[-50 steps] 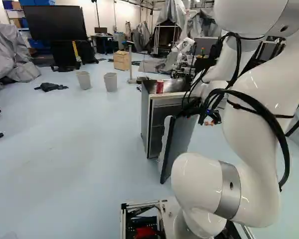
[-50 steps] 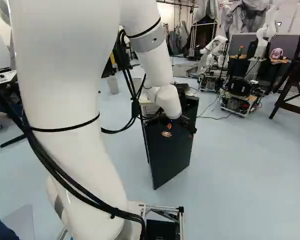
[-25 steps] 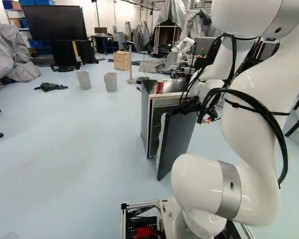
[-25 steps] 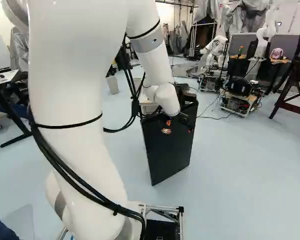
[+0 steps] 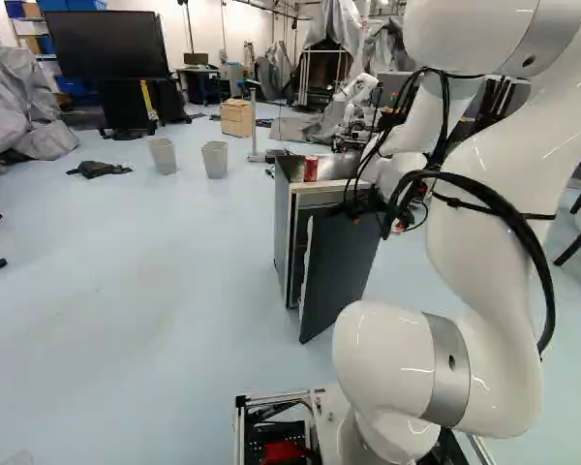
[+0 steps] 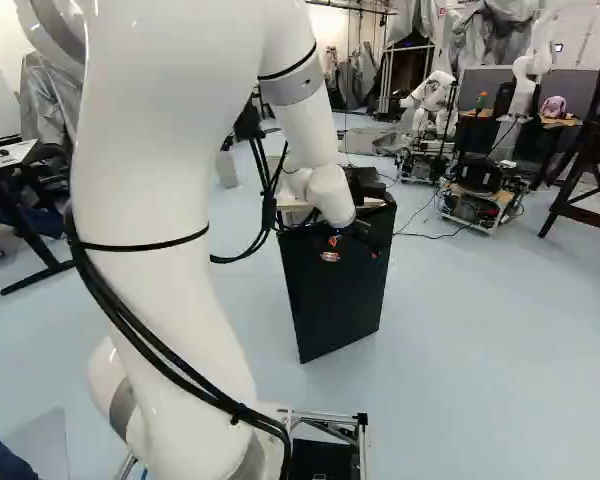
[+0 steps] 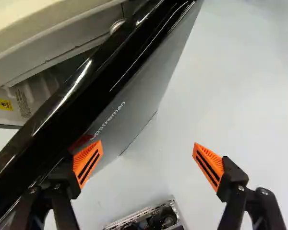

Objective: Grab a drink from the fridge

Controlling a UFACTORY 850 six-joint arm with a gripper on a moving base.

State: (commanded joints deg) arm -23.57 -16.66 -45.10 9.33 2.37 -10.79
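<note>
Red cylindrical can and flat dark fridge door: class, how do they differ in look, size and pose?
The can is red, the door near-black. The can is small and rounded; the door, large and flat. The can stands atop the fridge; the door hangs ajar. Both are upright.

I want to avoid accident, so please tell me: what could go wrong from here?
The open tool has one finger close to the outer face of the partly open door, so it may push the door shut. Black cables hang near the door's top and could catch. A bump might topple the red can on the fridge.
</note>
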